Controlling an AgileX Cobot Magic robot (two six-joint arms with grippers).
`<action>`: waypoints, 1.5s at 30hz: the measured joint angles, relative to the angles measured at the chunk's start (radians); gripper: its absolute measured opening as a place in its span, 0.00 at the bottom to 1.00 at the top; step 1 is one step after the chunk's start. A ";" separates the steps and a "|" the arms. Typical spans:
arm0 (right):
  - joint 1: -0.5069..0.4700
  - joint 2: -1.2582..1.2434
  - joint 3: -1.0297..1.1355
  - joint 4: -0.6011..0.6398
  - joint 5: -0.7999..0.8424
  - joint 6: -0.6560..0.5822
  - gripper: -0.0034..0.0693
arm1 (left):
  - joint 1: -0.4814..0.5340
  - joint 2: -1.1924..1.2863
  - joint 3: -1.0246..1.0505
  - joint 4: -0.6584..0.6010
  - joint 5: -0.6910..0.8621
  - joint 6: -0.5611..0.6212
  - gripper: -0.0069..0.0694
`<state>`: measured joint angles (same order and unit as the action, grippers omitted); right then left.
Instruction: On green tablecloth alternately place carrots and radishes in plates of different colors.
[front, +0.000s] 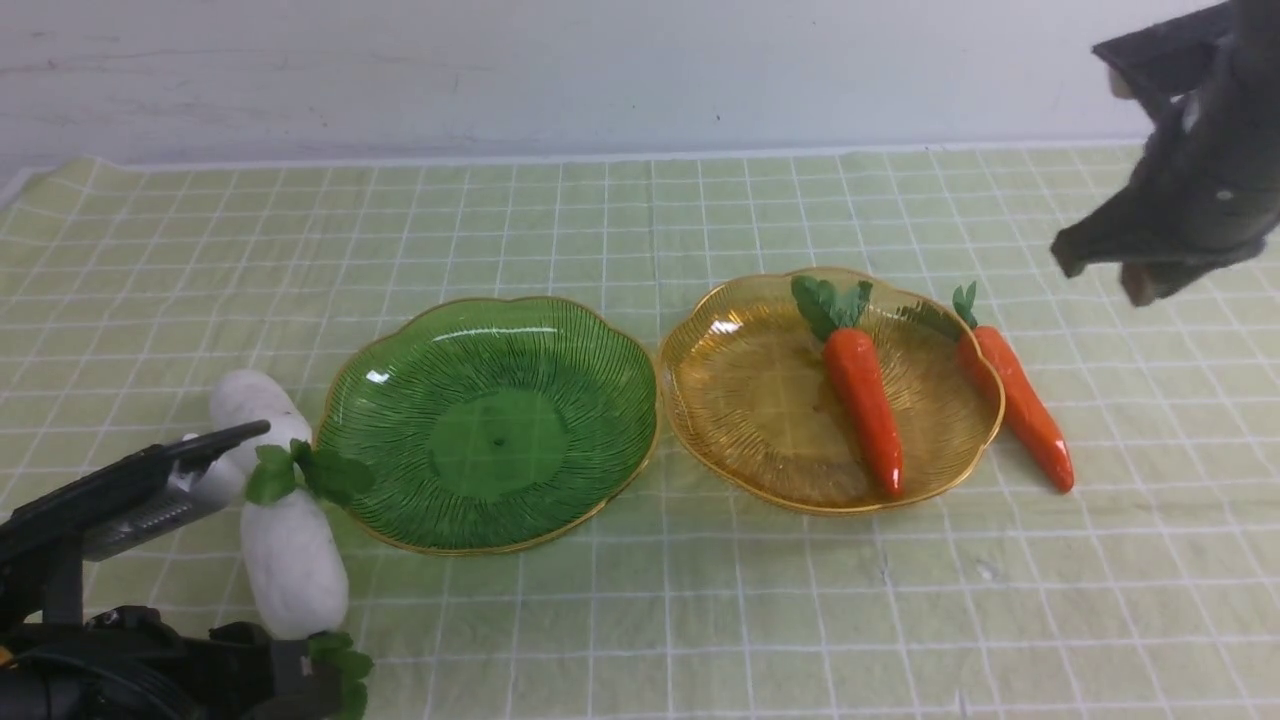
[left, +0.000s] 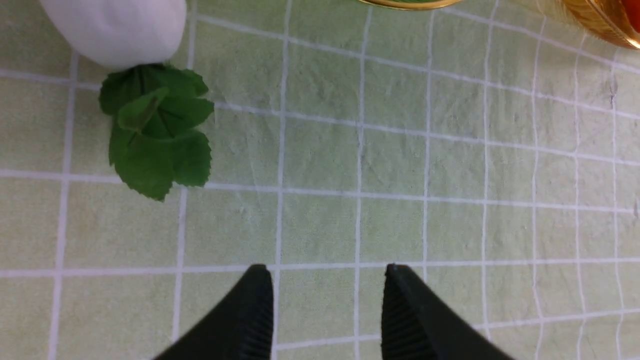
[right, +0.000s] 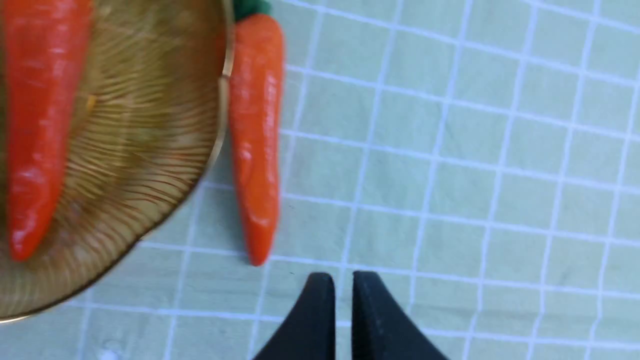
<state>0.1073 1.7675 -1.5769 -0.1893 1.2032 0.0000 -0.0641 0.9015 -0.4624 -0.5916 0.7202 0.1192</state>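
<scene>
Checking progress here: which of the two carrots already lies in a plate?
The left carrot, lying inside the amber plate. The other carrot rests on the green tablecloth beside that plate's right rim.

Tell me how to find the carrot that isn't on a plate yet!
Look at the big green checked tablecloth and find the yellow plate on its right side. Just outside that plate's right rim, on the cloth, lies a carrot. Its twin lies inside the plate, so pick the one outside.
</scene>
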 joint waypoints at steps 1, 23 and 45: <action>-0.006 0.000 0.001 0.002 0.001 0.000 0.07 | 0.000 0.000 0.000 0.000 0.000 0.000 0.46; -0.223 0.105 0.229 0.373 -0.179 -0.150 0.08 | 0.000 0.000 0.000 -0.001 0.000 0.000 0.47; -0.210 0.260 0.224 0.451 -0.249 -0.194 0.65 | 0.000 0.000 0.000 -0.001 0.000 0.000 0.47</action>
<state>-0.1028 2.0279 -1.3529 0.2614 0.9546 -0.1940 -0.0641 0.9015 -0.4624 -0.5924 0.7202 0.1192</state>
